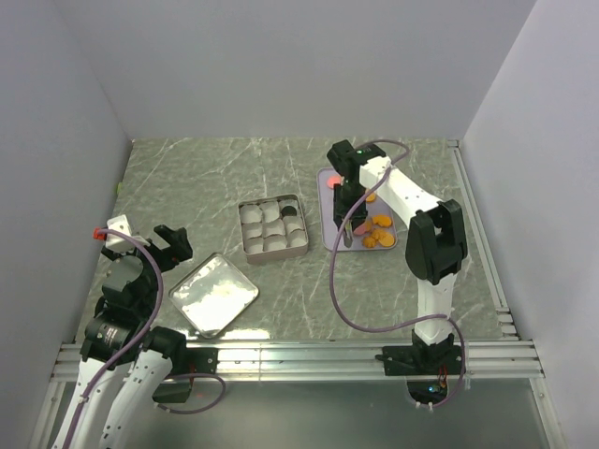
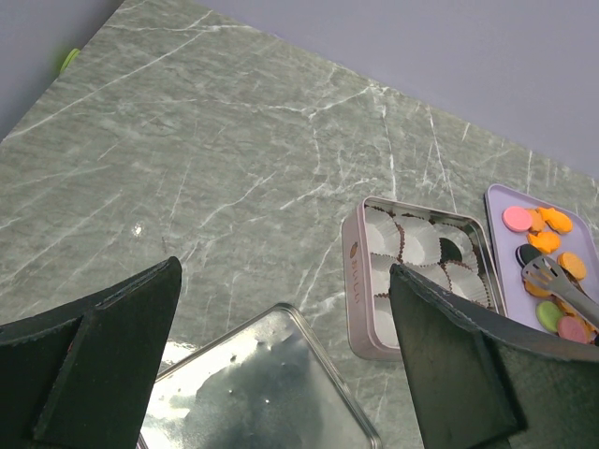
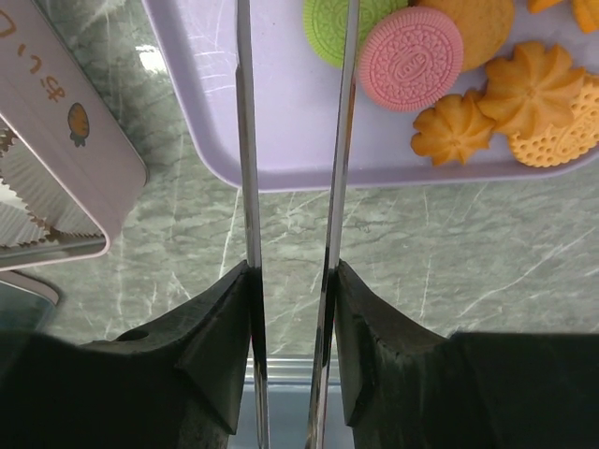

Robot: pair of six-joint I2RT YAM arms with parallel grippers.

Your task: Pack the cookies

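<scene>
Orange cookies (image 3: 505, 103) are lying toward the worktop's right edge from the tongs (image 3: 245, 140) the right hand (image 3: 290, 299) is pinching; the spread left hand (image 2: 285, 309) is sitting well apart.

Compartmented tin (image 2: 354, 281) between lavender tray (image 3: 290, 94) and separate lid (image 1: 213, 295); metal tongs (image 3: 245, 140) above tray.

The top camera looks down on the whole worktop (image 1: 299, 290) from behind the arms. The left tool (image 2: 283, 271) camera sees tin (image 2: 354, 281) and tray (image 2: 502, 239) far ahead-right. The right tool (image 3: 292, 281) camera peers along its tongs (image 3: 245, 140), close over both.
</scene>
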